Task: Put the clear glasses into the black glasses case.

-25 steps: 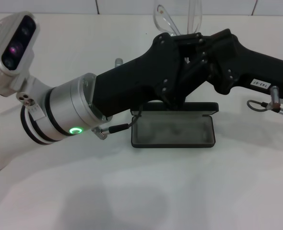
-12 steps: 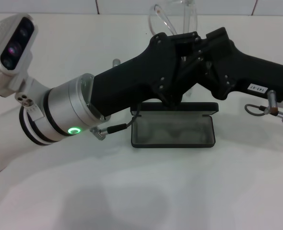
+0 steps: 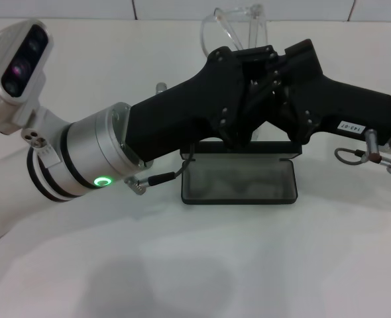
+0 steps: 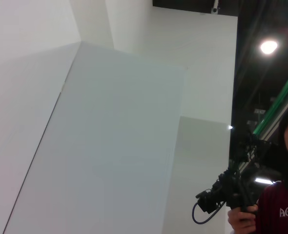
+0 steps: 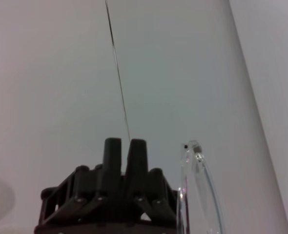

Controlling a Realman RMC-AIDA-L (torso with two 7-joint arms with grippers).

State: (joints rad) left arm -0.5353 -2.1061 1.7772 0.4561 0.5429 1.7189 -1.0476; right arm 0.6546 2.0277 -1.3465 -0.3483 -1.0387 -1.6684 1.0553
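While held aloft: the clear glasses [image 3: 234, 23] stick up behind both arms, above the open black case [image 3: 238, 180] on the counter [image 3: 202, 265].
Left hand [image 3: 248, 79]: grip state, cannot tell.
Right hand [image 5: 124, 148]: fingers pressed together beside the lens.
Handling: light, slippery, springy; best gripped at the bridge.

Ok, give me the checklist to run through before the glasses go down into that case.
1. Black glasses case open, lining facing up: ok.
2. Case interior free of other objects: ok.
3. Clear glasses in the case: not ok, they show above the hands, on the wall side.
4. Which hand holds them: cannot tell; left hand and right hand meet over the case and hide the contact.
5. Glasses folded to fit: cannot tell.
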